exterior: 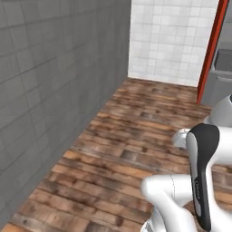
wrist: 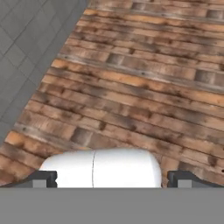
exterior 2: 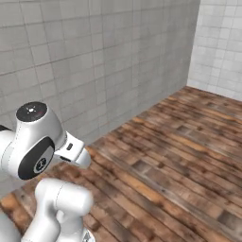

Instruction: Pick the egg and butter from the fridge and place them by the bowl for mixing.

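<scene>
Just wood floor (wrist: 131, 87) by a grey tiled wall (exterior: 54, 90). Claw (wrist: 112, 179) spread, holding nothing. Best drive toward the fridge first, I reckon.

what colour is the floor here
Brown wood planks, patchy dark and orange, on the floor; it shows best in the hand view.

Brown, knotty wooden plank floor (exterior: 136, 131); grey tiled left wall (exterior: 50, 90); white tiled far wall (exterior: 167, 41); red vertical post (exterior: 209, 54).
</scene>
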Controlling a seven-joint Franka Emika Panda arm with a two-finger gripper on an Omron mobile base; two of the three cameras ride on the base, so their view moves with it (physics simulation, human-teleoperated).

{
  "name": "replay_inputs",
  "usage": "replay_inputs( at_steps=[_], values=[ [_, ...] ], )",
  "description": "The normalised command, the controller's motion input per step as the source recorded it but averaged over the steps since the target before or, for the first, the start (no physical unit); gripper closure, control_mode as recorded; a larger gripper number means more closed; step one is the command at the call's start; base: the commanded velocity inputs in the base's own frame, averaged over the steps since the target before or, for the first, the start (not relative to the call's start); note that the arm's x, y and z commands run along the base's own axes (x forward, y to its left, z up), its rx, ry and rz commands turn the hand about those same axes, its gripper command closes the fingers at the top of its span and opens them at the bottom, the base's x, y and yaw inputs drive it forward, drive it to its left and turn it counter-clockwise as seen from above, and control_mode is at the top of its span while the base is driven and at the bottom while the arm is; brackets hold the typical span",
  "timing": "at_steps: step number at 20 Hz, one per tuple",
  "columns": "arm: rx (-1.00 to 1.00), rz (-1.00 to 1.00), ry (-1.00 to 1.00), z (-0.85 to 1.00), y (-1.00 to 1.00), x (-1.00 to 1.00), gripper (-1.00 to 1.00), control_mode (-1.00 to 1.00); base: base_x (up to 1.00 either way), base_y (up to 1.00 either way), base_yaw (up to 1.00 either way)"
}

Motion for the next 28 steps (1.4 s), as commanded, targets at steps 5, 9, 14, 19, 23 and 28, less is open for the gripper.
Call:
replay_inputs(
  at_steps=[5,9,14,19,23,28],
  values=[
    [0.00,0.00,0.00,0.00,0.00,0.00,-1.00,1.00,1.00,-0.34,-0.20],
    [0.00,0.00,0.00,0.00,0.00,0.00,-1.00,1.00,1.00,-0.37,-0.09],
    [0.00,0.00,0.00,0.00,0.00,0.00,-1.00,1.00,1.00,-0.32,-0.07],
    [0.00,0.00,0.00,0.00,0.00,0.00,-1.00,1.00,1.00,-0.31,-0.04],
    [0.00,0.00,0.00,0.00,0.00,0.00,-1.00,1.00,1.00,-0.31,-0.04],
    [0.00,0.00,0.00,0.00,0.00,0.00,-1.00,1.00,1.00,-0.32,-0.04]
  ],
)
